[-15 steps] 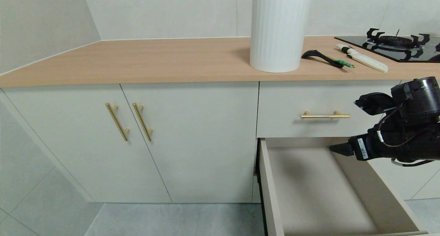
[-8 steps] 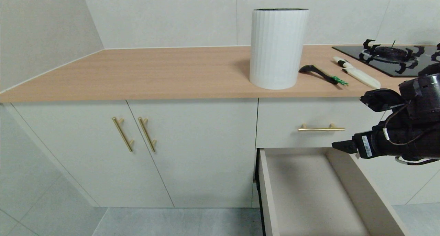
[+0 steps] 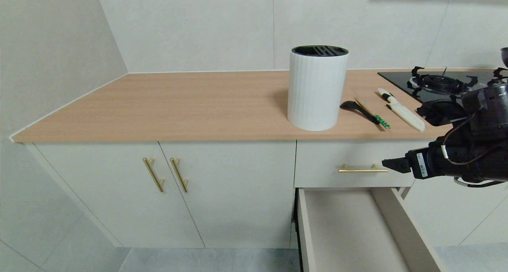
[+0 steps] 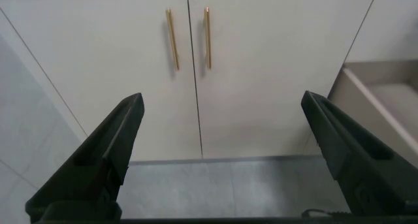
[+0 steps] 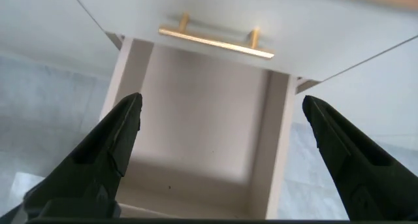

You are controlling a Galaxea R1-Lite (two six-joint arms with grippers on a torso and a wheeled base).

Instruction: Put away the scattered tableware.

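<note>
A black ladle (image 3: pixel 358 108), green-tipped chopsticks (image 3: pixel 374 114) and a white knife (image 3: pixel 401 111) lie on the wooden counter (image 3: pixel 190 105), to the right of a white ribbed holder (image 3: pixel 316 89). Below them a lower drawer (image 3: pixel 307 232) stands pulled out and empty. My right gripper (image 3: pixel 397 165) hovers level with the closed upper drawer's gold handle (image 3: pixel 362 169), at that handle's right end. In the right wrist view it (image 5: pixel 215 159) is open above the drawer (image 5: pixel 277 139), holding nothing. My left gripper (image 4: pixel 222 159) is open, low before the cabinet doors (image 4: pixel 261 74).
A gas hob (image 3: pixel 440 83) occupies the counter's far right. Two cabinet doors with gold handles (image 3: pixel 164 179) stand shut left of the drawers. The counter's left half is bare wood. Grey tiled floor (image 4: pixel 215 185) lies below.
The head camera has risen, so the whole picture slid down. My right gripper has risen from the open drawer's rim to the upper drawer's handle height.
</note>
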